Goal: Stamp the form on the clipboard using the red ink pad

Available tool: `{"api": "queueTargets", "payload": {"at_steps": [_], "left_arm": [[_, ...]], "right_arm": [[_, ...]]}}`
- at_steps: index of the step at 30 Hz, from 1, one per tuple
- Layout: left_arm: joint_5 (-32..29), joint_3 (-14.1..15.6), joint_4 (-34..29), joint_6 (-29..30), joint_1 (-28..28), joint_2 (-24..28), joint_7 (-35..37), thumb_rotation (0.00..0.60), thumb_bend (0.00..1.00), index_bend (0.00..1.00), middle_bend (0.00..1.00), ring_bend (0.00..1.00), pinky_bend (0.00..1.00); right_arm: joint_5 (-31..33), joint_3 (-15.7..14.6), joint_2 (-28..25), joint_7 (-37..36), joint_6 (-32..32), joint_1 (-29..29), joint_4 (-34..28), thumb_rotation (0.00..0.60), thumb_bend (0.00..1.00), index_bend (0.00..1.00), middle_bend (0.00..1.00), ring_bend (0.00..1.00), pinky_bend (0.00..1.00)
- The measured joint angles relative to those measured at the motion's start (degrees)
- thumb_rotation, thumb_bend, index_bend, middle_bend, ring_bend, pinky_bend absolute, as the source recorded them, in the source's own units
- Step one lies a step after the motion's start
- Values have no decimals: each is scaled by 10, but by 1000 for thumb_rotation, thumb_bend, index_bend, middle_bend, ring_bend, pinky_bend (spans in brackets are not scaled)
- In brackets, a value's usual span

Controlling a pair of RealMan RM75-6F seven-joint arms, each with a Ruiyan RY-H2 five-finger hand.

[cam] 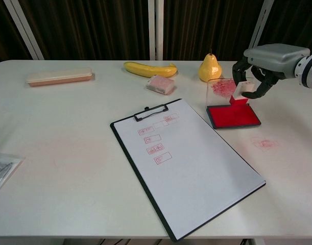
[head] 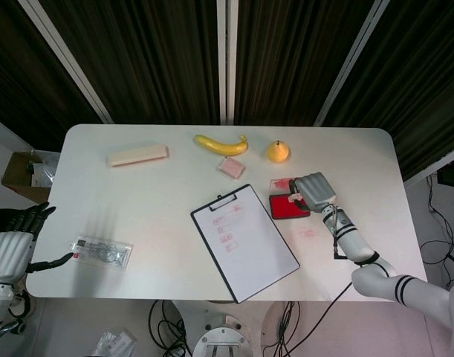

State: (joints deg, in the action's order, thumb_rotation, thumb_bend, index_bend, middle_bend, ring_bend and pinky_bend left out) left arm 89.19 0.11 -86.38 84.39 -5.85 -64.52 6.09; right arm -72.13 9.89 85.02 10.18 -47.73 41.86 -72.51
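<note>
The black clipboard (cam: 126, 151) (head: 205, 230) lies at an angle mid-table, and its white form (cam: 196, 163) (head: 249, 242) carries several red stamp marks near the clip. To its right sits the open red ink pad (cam: 234, 116) (head: 285, 208), its clear, red-smeared lid (cam: 220, 88) standing up behind it. My right hand (cam: 265, 60) (head: 314, 189) pinches a small white stamp (cam: 239, 95) with a red base, held just above the pad's back edge. My left hand (head: 11, 249) hangs with fingers apart off the table's left edge and holds nothing.
A banana (cam: 148, 68), a pear (cam: 209, 67) and a pink packet (cam: 161, 84) lie at the back. A beige case (cam: 58, 76) is at back left and a clear plastic bag (head: 102, 252) at front left. A red smudge (cam: 264, 143) marks the table beside the pad.
</note>
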Motion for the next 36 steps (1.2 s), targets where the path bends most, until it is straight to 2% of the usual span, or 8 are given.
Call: {"api": "queueTargets", "payload": {"at_steps": [7, 12, 17, 23, 36], "left_arm": [[-2, -1, -3, 4, 2, -2, -4, 239, 64, 107, 82, 87, 183], [-5, -1, -6, 4, 4, 1, -10, 237, 65, 107, 82, 87, 183], [-10, -3, -5, 3, 5, 1, -10, 238, 65, 108, 82, 87, 183], [-13, -3, 1, -4, 4, -4, -9, 236, 65, 107, 81, 87, 183], [-17, -6, 14, -5, 2, -7, 2, 234, 65, 107, 81, 87, 183]], "right_arm": [[-63, -5, -73, 12, -42, -7, -168, 600, 404, 707, 594, 740, 878], [-122, -35, -74, 42, -43, 2, -218, 600, 402, 708, 596, 740, 878], [-170, -56, -53, 42, -19, 28, -215, 600, 402, 709, 603, 740, 878], [-223, -73, -31, 6, 15, 73, -167, 600, 394, 712, 602, 740, 878], [-247, -94, 28, -46, 16, 98, -112, 600, 394, 712, 605, 740, 878]]}}
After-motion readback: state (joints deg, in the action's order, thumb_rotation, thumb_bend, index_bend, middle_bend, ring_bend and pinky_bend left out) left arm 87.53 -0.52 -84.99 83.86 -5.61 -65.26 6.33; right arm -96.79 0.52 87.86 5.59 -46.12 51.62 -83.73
